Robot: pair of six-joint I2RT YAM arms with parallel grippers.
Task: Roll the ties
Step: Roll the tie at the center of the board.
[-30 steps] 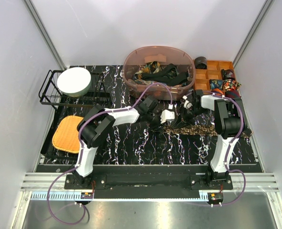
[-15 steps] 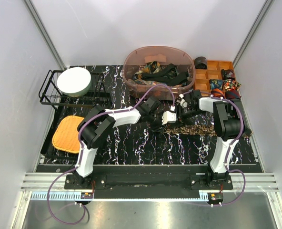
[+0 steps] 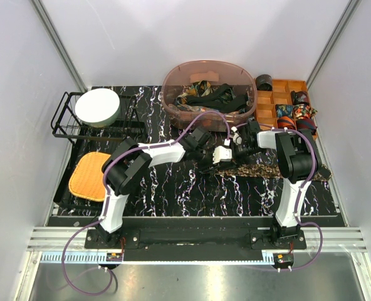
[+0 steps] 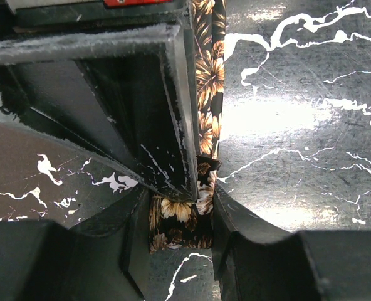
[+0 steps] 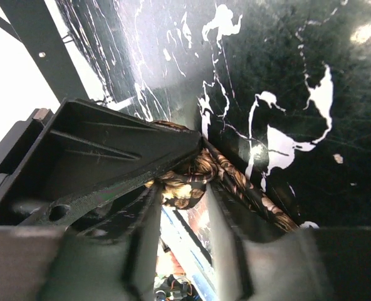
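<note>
A dark brown tie [image 3: 273,170] with tan flowers lies across the right half of the black marble table [image 3: 173,188]. Its left end is bunched between my two grippers, which meet tip to tip. My left gripper [image 3: 220,157] [image 4: 179,204] is shut on that end; the tie [image 4: 207,69] fills the gap between its jaws and runs away beside the right gripper's black body [image 4: 110,94]. My right gripper [image 3: 237,145] [image 5: 180,188] stands open, its fingers either side of the bunched tie [image 5: 188,182].
A clear brown bin [image 3: 173,81] with several loose ties stands at the back centre. A wooden organiser [image 3: 268,105] with rolled ties [image 3: 296,113] is at the back right. On the left are a wire rack [image 3: 63,119] holding a white bowl [image 3: 98,106] and an orange mat [image 3: 90,175].
My right gripper has moved left until it meets the left gripper, and its jaws have widened. The left gripper has kept its grip and place.
</note>
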